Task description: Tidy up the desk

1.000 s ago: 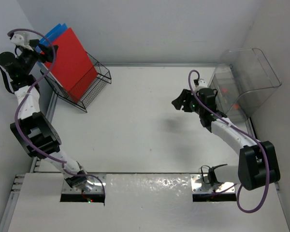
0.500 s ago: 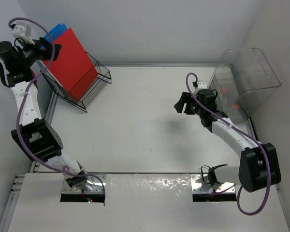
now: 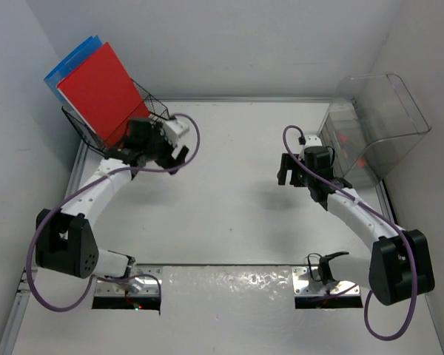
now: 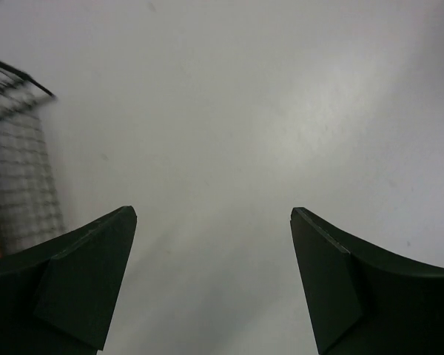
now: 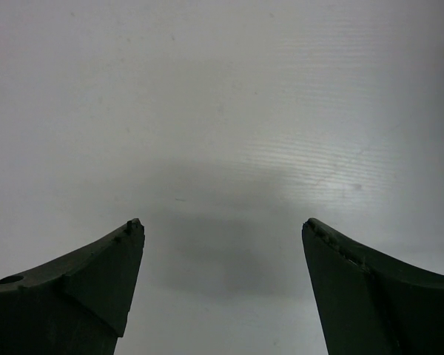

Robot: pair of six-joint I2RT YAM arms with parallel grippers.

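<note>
**Top external view: both jaws wide and empty, the desk directly beneath them**

Top external shows the desk point(image 3: 229, 222) spread flat under both my arms, so from either pair of jaws it lies straight down, not off to a side. Its edges run square to my bases. I cannot tell which edge is the longer one.

My left gripper point(image 3: 172, 154) hangs over the far-left part of the surface, just beside the wire basket point(image 3: 154, 109). In the left wrist view my fingers point(image 4: 89, 281) stand far apart with nothing between them. White tabletop lies below and the basket's mesh shows at the left edge. The basket holds a red folder point(image 3: 96, 89) leaning upright, with a blue folder point(image 3: 63, 66) behind it.

My right gripper point(image 3: 287, 176) sits over the right half, near the clear plastic bin point(image 3: 381, 111) but apart from it. Its jaws are also spread wide and hold nothing, with only plain surface and my own shadow beneath them. Something orange-red sits inside the bin, too blurred to name.

I see no loose item on the open surface between my arms, so I judge the tidying to be close to finished. If a folder needs straightening, my left arm is the nearer one, and the basket's wire rim is what I would snag. Anything for the bin belongs to my right arm, and the bin's front wall would stand in its way.
</note>
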